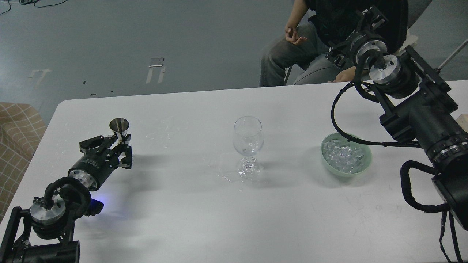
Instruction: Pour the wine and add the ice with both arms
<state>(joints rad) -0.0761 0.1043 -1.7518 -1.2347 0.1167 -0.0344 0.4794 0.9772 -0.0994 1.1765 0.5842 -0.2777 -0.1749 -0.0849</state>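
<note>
A clear stemmed wine glass [248, 136] stands upright at the table's middle; any wine in it is too faint to make out. The ice [343, 156] is heaped in a pale green bowl [367, 162] to the right of the glass. My left gripper [116, 147] is low over the table's left side, shut around the lower part of a small metal jigger [119, 125] that stands upright. My right gripper [368, 19] is raised beyond the table's far right edge, dark against a person's clothes, and its fingers cannot be told apart.
A person [292, 47] sits just behind the table's far right edge, near my right arm. A checked cushion [16, 135] lies off the table's left edge. Wet streaks [226, 177] mark the white table [190, 219] by the glass foot.
</note>
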